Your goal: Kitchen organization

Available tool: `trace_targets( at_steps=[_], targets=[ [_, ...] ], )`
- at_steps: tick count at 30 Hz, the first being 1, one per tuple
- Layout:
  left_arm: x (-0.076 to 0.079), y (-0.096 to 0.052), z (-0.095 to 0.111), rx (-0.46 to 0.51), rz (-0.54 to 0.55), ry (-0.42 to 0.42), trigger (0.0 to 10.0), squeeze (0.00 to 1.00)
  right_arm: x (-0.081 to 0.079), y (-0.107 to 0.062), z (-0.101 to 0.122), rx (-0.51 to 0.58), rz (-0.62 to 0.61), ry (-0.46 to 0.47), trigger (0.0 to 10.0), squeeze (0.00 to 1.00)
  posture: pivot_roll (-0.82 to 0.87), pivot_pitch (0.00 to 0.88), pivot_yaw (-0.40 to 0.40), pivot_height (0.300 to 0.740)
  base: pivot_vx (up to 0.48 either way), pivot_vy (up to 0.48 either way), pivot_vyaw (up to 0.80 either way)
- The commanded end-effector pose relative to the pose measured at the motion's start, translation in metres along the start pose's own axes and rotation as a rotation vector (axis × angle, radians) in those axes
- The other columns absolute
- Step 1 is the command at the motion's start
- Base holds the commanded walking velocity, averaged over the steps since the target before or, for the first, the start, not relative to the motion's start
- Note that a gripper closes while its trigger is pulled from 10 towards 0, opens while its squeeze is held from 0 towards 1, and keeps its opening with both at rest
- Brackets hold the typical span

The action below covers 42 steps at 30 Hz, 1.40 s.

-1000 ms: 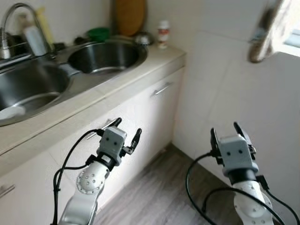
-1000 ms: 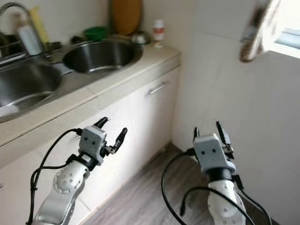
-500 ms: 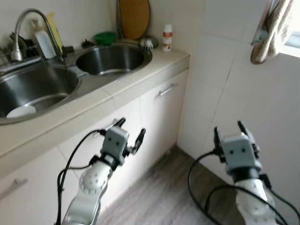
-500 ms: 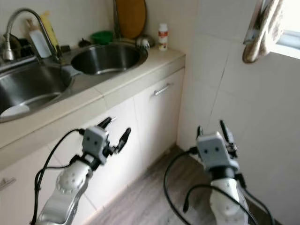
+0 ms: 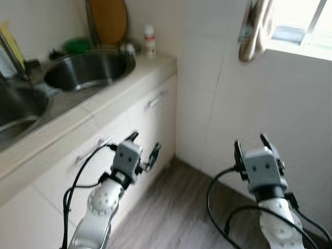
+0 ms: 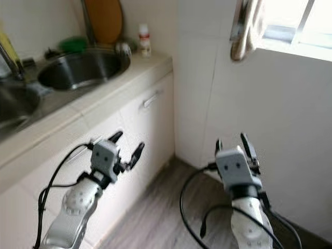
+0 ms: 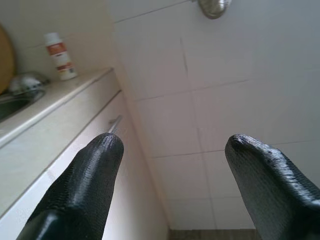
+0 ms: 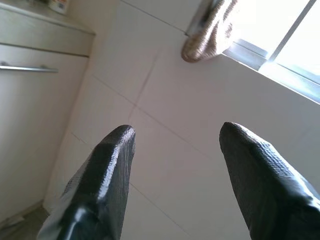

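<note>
Kitchen corner, robot facing where the surface [image 5: 111,91] meets the tiled wall. Task's things sit up at 11 o'clock: round steel sink bowl [image 5: 85,69] sunk into the surface, small white bottle w/ red label [image 5: 150,41] just beside its far rim at the wall, wooden cutting board [image 5: 108,19] propped upright behind the bowl, green item [image 5: 77,45] beside the board, too blurred to name. Cloth [image 5: 254,28] hangs from a hook at 1 o'clock near the window. Handling, as a guess: bottle looks like light plastic, stiff, prob. smooth & a bit slippery, tips easily, so take it round the mid-body, jaws across the label, not the cap. Board is stiff, heavier, leaning; pinch a free edge & expect it to slide along the wall. Cloth is soft, will drape; grab a bunched fold. Left gripper [image 5: 143,149] at 7 o'clock, in front of the cabinet doors [image 5: 155,111], above the height of the surface; jaws spread wide, nothing between them, touching nothing; left wrist view looks past them at the bottle & a door handle. Right gripper [image 5: 251,146] at 5 o'clock over the wood floor [image 5: 176,207], near the tiled wall; jaws likewise released wide, empty, aimed up at wall & cloth. Both well apart from any task item.
</note>
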<state>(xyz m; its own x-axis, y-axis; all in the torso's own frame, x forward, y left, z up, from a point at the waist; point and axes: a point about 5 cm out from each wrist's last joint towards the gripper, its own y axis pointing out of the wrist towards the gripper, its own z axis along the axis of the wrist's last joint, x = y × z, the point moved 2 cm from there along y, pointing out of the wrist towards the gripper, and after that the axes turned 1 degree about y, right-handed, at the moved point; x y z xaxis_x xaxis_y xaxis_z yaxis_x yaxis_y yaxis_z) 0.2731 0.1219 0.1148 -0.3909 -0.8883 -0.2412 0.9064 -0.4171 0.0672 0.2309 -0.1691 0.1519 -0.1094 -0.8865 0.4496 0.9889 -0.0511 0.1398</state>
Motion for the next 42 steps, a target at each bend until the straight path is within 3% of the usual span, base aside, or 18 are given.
trace_targets(
  at_steps=[1,11,13,15,20,30,38,42],
  targets=[
    [-0.002,-0.001,0.001,0.004,-0.001,0.013,10.0,0.0,0.0,0.0,0.0,0.0,-0.002,-0.005,10.0,0.0,-0.15,0.0,0.018,0.74,0.0,0.0,0.0],
    [-0.001,0.001,-0.008,-0.071,0.005,-0.041,10.0,0.0,0.0,-0.001,-0.001,-0.003,-0.001,0.0,10.0,0.0,-0.15,0.0,0.019,0.74,0.0,0.096,0.0],
    [-0.001,0.001,-0.006,-0.056,0.003,-0.028,10.0,0.0,0.0,-0.001,-0.001,-0.003,-0.001,0.0,10.0,0.0,-0.15,0.0,0.02,0.74,0.0,0.48,0.0],
    [-0.001,0.0,-0.002,-0.03,0.001,0.036,10.0,0.0,0.0,-0.001,0.0,-0.002,-0.001,0.0,10.0,0.0,-0.15,0.0,0.02,0.74,0.0,0.0,-0.8],
    [-0.002,0.001,0.001,-0.021,0.006,-0.006,10.0,0.0,0.0,0.0,0.0,-0.001,-0.001,0.001,10.0,0.0,-0.15,0.0,0.02,0.74,0.0,0.0,-0.32],
    [-0.001,0.002,0.0,-0.032,-0.015,0.018,10.0,0.0,0.0,0.001,0.0,-0.001,0.0,0.001,10.0,0.0,-0.15,0.0,0.02,0.74,0.0,0.0,-0.08],
    [0.001,0.001,0.001,-0.021,-0.021,0.015,10.0,0.0,0.0,0.001,0.001,-0.001,-0.001,0.002,10.0,0.0,-0.15,0.0,0.021,0.74,0.0,-0.479,0.0],
    [0.0,0.001,0.001,-0.017,-0.01,0.008,10.0,0.0,-0.001,0.001,0.001,-0.001,0.001,0.003,10.0,0.0,-0.15,0.0,0.021,0.74,0.0,0.0,-0.2]
  ],
)
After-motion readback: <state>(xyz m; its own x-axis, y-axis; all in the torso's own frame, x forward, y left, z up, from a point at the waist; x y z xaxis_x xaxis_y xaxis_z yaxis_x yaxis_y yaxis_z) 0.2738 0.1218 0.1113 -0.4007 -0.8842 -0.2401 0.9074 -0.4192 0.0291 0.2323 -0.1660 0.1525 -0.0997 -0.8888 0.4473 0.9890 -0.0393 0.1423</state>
